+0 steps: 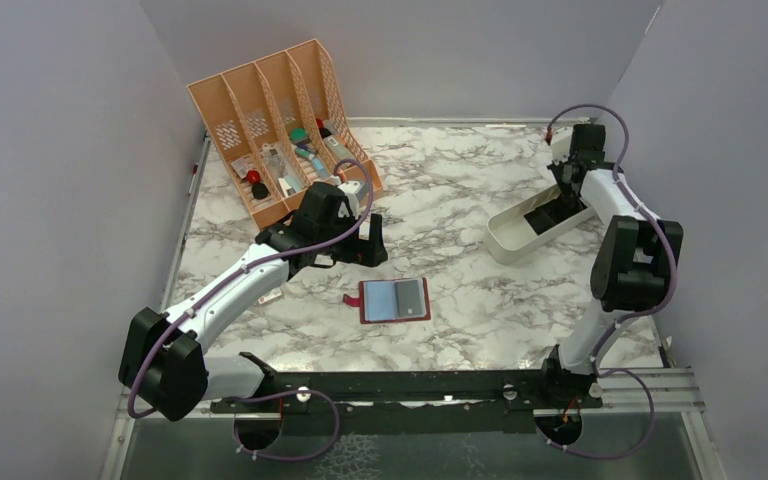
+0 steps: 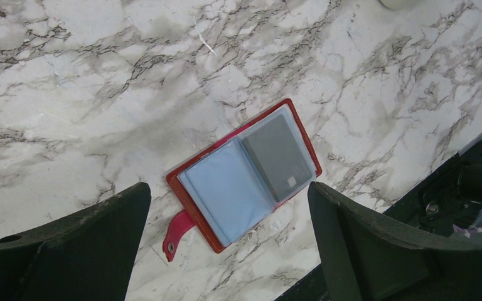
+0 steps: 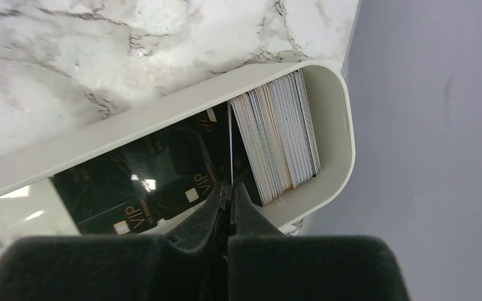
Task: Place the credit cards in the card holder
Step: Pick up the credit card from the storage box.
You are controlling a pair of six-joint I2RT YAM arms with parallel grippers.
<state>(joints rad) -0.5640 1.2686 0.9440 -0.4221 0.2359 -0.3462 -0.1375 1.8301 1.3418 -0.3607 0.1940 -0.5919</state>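
The card holder (image 1: 395, 300) lies spread open, flat on the marble counter (image 1: 460, 170), strap flung out to its left side. The left wrist view shows a grey card (image 2: 276, 157) with a small chip seated in its right-hand clear pocket. The left-hand pocket (image 2: 223, 188) reads pale blue, but whether that is a card or only the plastic is hard to call. So at best a card or two is home.

Plenty remains! Well off to the right of the card holder and farther back sits the white tray (image 1: 520, 235). In it the credit cards (image 3: 282, 135) stand packed on edge against the rounded end, with dark VIP cards (image 3: 132, 188) lying flat beside them.

The right tool (image 3: 230, 191) is down in that tray, jaws pressed narrow. A single card (image 3: 231, 144) stands edge-on between them, so it looks pinched and ready to lift. The carry across to the card holder and the slide into a pocket are not yet done.

The left tool (image 1: 355, 245) hovers just behind and left of the card holder, jaws wide and holding nothing. By the look of it, the task is in its early part.
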